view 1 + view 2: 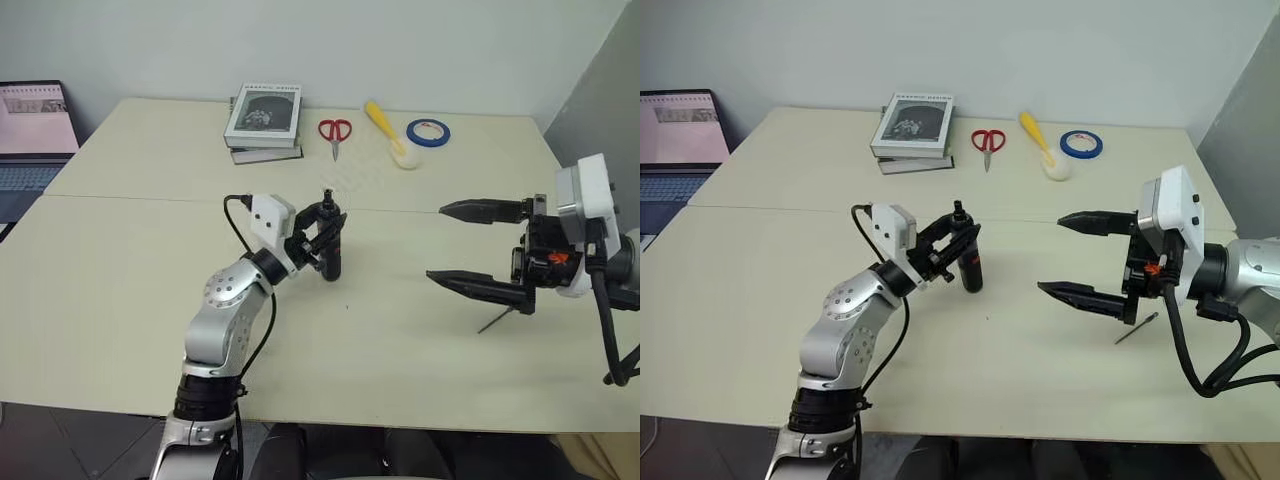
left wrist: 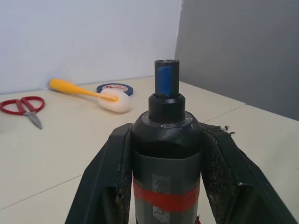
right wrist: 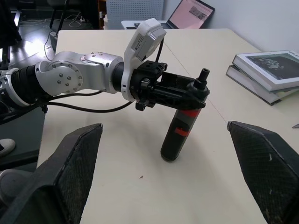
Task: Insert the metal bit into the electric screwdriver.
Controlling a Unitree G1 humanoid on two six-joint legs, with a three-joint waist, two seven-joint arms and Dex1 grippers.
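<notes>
The metal bit [image 1: 1137, 328], a thin, straight dark-grey rod, lies flat on the table [image 1: 1060, 390] at about 4 o'clock from the table's centre, just under and beside the right hand [image 1: 1070, 256] and not in contact with it. That hand's two black, tapered fingers stand wide apart and empty, pointing toward 9 o'clock. The electric screwdriver [image 1: 331, 248], a short black cylinder of matte plastic with a red band and a narrow blue-marked collet on top, stands near-upright at the table's centre, base on or just over the surface, clamped by the left hand [image 1: 322, 238], whose rough-padded fingers [image 2: 110, 182] close on its barrel from both sides. Judged step: the tool is secured and presented, the bit not yet picked up. The next move would call for lowering the right hand onto the slender rod, pinching it cleanly off the smooth cream surface, then aligning it with the small socket. At 12 o'clock lie stacked books [image 1: 263, 122], red-handled scissors [image 1: 335, 133], a yellow-handled brush [image 1: 390, 134] and a blue tape roll [image 1: 428, 132].
</notes>
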